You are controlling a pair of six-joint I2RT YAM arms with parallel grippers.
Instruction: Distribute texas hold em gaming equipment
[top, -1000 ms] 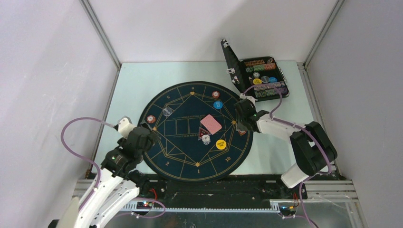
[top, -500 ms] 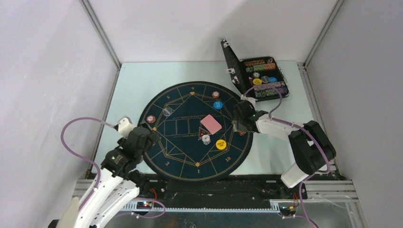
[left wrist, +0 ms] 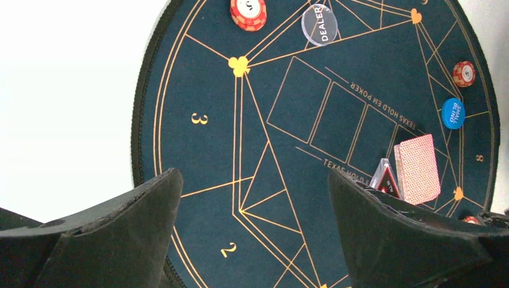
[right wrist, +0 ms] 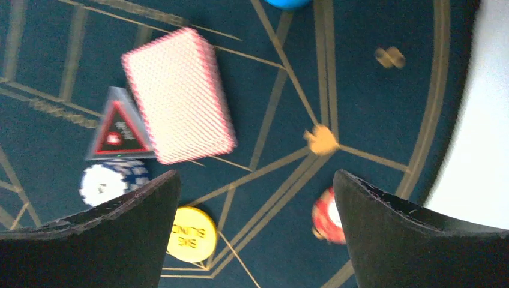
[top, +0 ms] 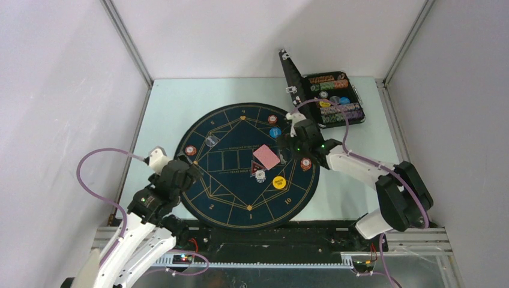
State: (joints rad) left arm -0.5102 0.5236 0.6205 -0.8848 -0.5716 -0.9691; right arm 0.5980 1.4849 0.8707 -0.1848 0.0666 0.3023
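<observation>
Left gripper [left wrist: 253, 174] and right gripper [right wrist: 255, 177] both wide open, empty
Card deck [top: 266, 157] lies near the mat [top: 228, 198] centre, and a red chip [top: 306, 162] sits at the mat's 3 o'clock edge.

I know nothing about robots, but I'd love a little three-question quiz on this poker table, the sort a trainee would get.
1. Which words are printed on the yellow disc? A) DEALER B) BIG BLIND C) SMALL BLIND
2. True or false: the right gripper is clamped shut on a chip.
3. How many red chips lie on the round mat?

Key:
1. B.
2. False. Its jaws stand wide open with nothing held between them.
3. Three: the far one, one at the mat's left edge, and one close to the right gripper.
</observation>
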